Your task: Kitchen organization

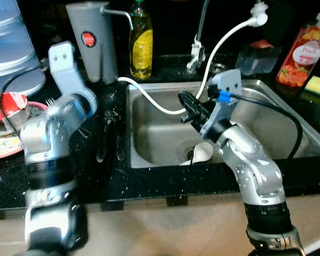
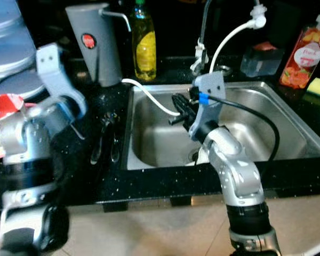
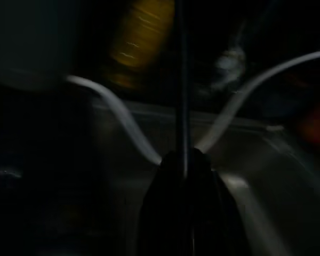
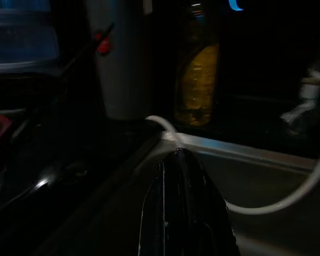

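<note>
Left eye view: right hand (image 1: 185,108) clenched over sink (image 1: 277,101); left hand (image 1: 108,136) on counter, state unclear.

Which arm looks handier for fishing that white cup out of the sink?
Probably the right. The right gripper hangs over the sink basin, high up and further back than the white cup by the drain. The left gripper is over the black counter, outside the sink's rim.

Black speckled surface (image 1: 149,184), steel-grey sink (image 1: 288,114), yellow soap bottle (image 1: 141,45), white hose (image 1: 149,98), red-labelled grey jug (image 1: 93,40).
</note>
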{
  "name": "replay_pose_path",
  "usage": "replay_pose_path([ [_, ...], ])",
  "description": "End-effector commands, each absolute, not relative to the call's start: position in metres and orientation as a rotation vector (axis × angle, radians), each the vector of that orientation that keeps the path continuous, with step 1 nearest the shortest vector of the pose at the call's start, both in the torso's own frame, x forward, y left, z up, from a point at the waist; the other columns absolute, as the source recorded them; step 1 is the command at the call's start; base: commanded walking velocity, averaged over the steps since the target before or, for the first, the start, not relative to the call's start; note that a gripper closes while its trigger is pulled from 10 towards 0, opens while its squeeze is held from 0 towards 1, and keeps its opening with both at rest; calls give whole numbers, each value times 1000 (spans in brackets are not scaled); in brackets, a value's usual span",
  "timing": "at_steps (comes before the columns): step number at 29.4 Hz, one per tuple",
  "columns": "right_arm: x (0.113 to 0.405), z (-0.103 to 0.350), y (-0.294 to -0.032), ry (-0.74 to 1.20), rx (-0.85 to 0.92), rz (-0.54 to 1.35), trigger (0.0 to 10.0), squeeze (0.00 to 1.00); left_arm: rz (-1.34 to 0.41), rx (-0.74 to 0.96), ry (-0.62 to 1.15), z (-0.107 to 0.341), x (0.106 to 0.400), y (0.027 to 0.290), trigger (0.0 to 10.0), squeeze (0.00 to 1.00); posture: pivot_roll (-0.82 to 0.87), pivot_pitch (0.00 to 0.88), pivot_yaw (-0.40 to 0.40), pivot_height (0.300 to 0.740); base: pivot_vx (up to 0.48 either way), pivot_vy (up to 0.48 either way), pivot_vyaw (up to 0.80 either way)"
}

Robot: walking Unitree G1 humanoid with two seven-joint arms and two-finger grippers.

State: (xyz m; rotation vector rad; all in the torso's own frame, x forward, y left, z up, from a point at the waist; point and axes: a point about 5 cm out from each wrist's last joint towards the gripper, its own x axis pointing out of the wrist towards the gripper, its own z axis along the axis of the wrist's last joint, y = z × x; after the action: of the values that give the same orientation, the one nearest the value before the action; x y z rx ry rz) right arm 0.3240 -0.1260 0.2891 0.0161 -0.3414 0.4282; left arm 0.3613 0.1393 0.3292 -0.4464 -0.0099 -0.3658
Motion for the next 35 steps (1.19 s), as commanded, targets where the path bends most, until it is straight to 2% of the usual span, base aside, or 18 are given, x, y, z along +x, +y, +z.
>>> replay_pose_path([
  [1,326,291,-132,-351,25,380,10000,0,-441,-500,40,327,363,123,10000,0,-70,109,29,740,0,0,0],
  [4,328,292,-136,-356,30,346,10000,0,-463,-504,51,322,367,110,10000,0,-70,108,29,740,0,0,0],
  [9,334,298,-155,-388,63,186,10000,0,-388,-382,90,281,394,80,10000,0,-71,109,29,740,0,0,0],
  [14,336,300,-164,-402,80,118,10000,0,-344,-281,146,252,407,69,10000,0,-73,112,28,740,0,0,0],
  [15,336,300,-164,-406,80,114,10000,0,-351,-268,133,253,408,67,10000,192,-75,115,34,740,0,0,0],
  [18,335,300,-163,-408,81,112,10000,0,-358,-262,125,254,409,66,10000,192,-75,115,34,740,0,0,0],
  [19,335,300,-163,-411,83,110,10000,0,-371,-271,113,257,410,65,10000,1000,-75,115,34,740,0,0,0],
  [22,334,300,-163,-415,89,104,10000,0,-478,-326,-32,289,406,58,10000,1000,-81,115,36,740,0,0,0],
  [25,334,299,-164,-416,91,99,10000,0,-507,-345,-108,304,406,61,10000,1000,-81,115,34,740,0,0,0],
  [26,334,299,-164,-417,92,98,10000,0,-507,-339,-151,312,405,65,10000,0,-81,116,32,740,0,0,0],
  [27,334,299,-164,-417,92,97,10000,0,-505,-334,-180,317,406,69,10000,0,-81,116,32,740,0,0,0],
  [28,335,299,-163,-416,92,100,10000,0,-453,-235,-221,324,404,79,10000,0,-76,115,29,740,0,0,0],
  [29,335,299,-163,-416,92,100,10000,0,-453,-235,-221,324,404,79,10000,0,-76,115,29,740,0,0,0],
  [30,335,298,-162,-415,93,103,10000,0,-384,-60,-186,318,403,87,10000,0,-77,116,28,740,0,0,0],
  [31,335,298,-162,-415,93,103,10000,0,-384,-60,-186,318,403,87,10000,0,-77,116,28,740,0,0,0],
  [33,335,298,-162,-416,93,104,10000,0,-337,156,-140,307,400,97,10000,0,-74,114,30,740,0,0,0],
  [35,334,298,-162,-416,92,104,10000,0,-321,223,-121,302,395,102,10000,0,-73,114,32,740,0,0,0],
])
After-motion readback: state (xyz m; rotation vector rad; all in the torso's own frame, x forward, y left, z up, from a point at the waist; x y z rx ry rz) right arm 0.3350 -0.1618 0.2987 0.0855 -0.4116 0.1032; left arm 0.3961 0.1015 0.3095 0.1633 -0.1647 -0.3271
